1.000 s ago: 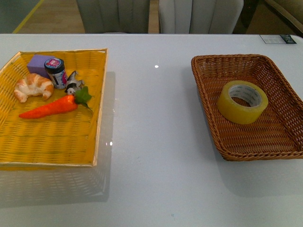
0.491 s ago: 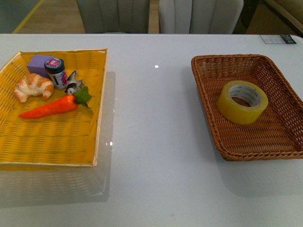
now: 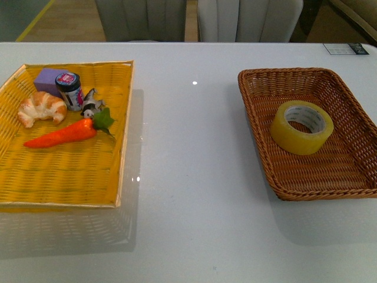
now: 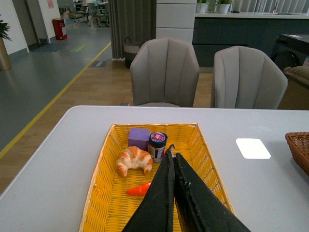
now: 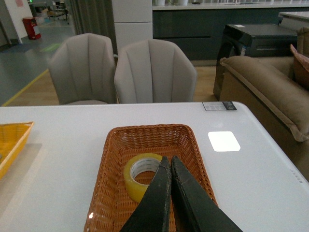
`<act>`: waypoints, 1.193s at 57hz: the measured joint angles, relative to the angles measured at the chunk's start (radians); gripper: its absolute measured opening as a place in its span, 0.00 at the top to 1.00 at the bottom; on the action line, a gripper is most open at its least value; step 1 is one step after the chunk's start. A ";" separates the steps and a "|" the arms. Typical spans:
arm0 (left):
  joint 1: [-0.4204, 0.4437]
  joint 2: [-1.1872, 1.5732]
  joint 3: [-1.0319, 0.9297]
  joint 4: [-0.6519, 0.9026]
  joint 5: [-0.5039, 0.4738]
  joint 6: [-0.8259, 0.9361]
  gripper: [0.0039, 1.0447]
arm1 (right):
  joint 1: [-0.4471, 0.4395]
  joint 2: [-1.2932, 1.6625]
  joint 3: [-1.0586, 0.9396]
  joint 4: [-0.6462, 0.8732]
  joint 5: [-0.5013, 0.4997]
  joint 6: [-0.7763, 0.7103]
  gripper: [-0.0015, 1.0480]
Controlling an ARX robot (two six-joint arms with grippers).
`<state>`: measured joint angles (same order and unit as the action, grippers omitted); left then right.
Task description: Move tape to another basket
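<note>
Nothing has moved: the yellowish translucent packing tape roll (image 3: 302,126) lies in the brown woven wicker basket (image 3: 259,118), untouched; left gripper (image 4: 172,155) and right gripper (image 5: 167,159) hover clenched, empty

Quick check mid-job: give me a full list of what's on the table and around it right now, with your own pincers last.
tape: 1, yellowish, inside brown basket
brown basket: 1, wicker, table's right side
yellow tray: 1, woven, table's left side
croissant: 1, golden, in yellow tray
carrot: 1, orange with green top, in yellow tray
jar: 1, dark, beside croissant
purple block: 1, tray's far corner
chairs: 2, grey, beyond table
left pincer: black, shut, above yellow tray
right pincer: black, shut, above brown basket
</note>
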<state>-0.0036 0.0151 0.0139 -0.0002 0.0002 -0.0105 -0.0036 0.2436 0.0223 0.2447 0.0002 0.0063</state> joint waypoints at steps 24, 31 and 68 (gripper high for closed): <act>0.000 0.000 0.000 0.000 0.000 0.000 0.99 | 0.002 -0.233 0.000 -0.240 0.000 0.000 0.98; 0.000 0.000 0.000 0.000 0.000 0.000 0.99 | 0.002 -0.236 0.000 -0.243 0.000 0.000 0.98; 0.000 0.000 0.000 0.000 0.000 0.000 0.08 | 0.002 -0.238 0.000 -0.243 0.000 -0.001 0.07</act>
<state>-0.0036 0.0151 0.0139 -0.0002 0.0002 -0.0105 -0.0017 0.0059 0.0227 0.0013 0.0002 0.0051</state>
